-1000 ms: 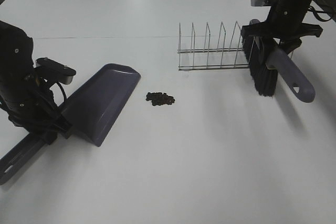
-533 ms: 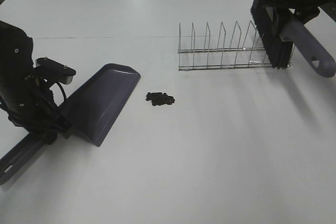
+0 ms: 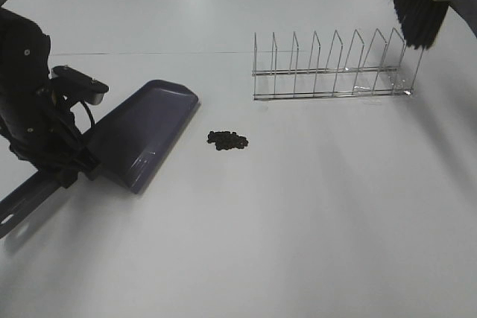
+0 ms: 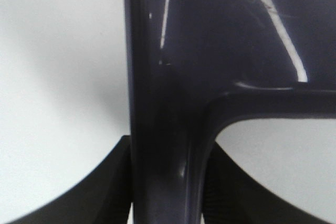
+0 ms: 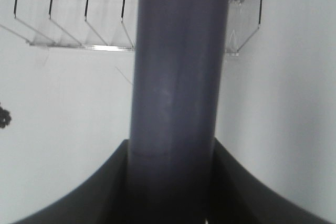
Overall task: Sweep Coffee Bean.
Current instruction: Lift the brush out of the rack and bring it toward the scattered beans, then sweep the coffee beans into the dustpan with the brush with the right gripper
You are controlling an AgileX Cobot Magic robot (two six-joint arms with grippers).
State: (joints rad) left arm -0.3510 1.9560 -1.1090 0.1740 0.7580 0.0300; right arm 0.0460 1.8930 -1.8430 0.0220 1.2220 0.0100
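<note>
Pre-sweep: left gripper (image 4: 170, 182) clamps dustpan (image 3: 141, 135), right gripper (image 5: 170, 182) clamps brush (image 3: 414, 1), upper right; next, lower brush beside central coffee bean (image 3: 227, 140).

A robotics lab bench (plain, staged): 1 white table (image 3: 298, 243), 2 black robot arms (image 3: 26, 87), wire rack (image 3: 328, 71).

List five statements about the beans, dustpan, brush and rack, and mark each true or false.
1. The beans lie in a small pile on the table, outside the dustpan. True.
2. The brush bristles touch the beans. False: the brush is up by the right end of the rack, well away from them.
3. The left gripper is shut on the dustpan's handle. True.
4. The rack holds plates. False: nothing stands in its slots.
5. The right gripper is open and holds nothing. False: it is shut on the brush handle.
</note>
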